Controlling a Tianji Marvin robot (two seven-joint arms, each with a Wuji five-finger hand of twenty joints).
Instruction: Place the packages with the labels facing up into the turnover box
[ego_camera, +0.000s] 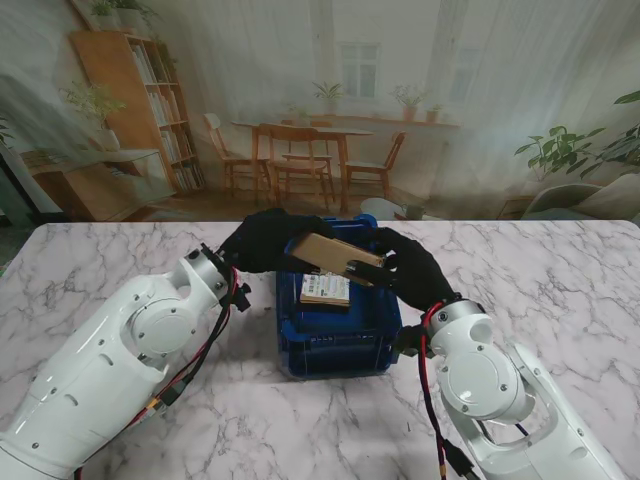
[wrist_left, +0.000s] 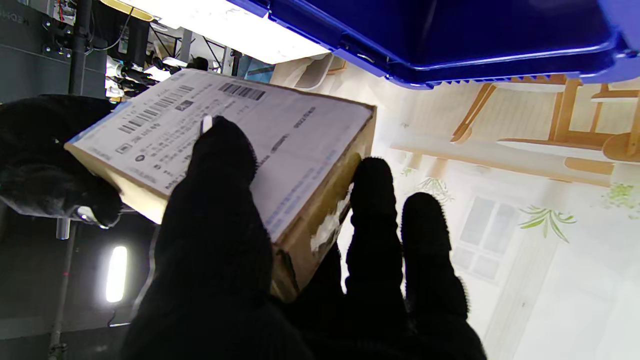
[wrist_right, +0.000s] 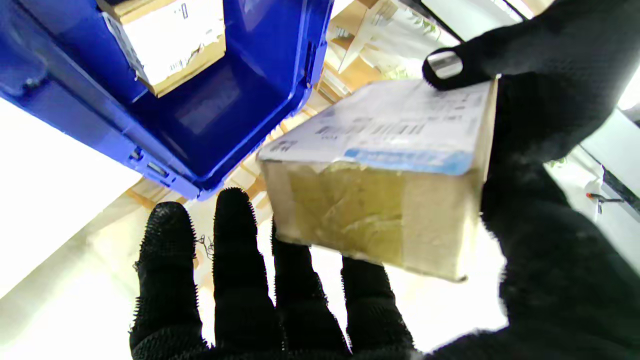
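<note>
Black knit gloves cover both hands, and between them they hold one brown cardboard package (ego_camera: 336, 257) in the air over the far half of the blue turnover box (ego_camera: 338, 345).

Starting at the left of the stand view, the left hand (ego_camera: 268, 240) reaches in from the robot's left and closes on the package's left end. Its wrist view shows the thumb (wrist_left: 220, 165) pressed flat across the white shipping label (wrist_left: 280, 135), while the other fingers (wrist_left: 372, 200) wrap the cardboard edge on the opposite side, so the package sits pinched between thumb and fingers. The label faces that camera, which looks up from beneath the hand, and from the stand only plain brown cardboard shows on top (the label side is turned downward).

In the middle, the package is tilted, its left end farther from the stand camera than its right end. Beneath it, inside the box, a second package (ego_camera: 327, 289) lies flat with its white label up.

At the right, the right hand (ego_camera: 410, 268) grips the package's other end. Its wrist view shows the thumb tip (wrist_right: 450, 67) on the labelled face and the palm clear of the end, with four fingers (wrist_right: 240, 260) extended straight alongside the taped cardboard side rather than curled around it.
</note>
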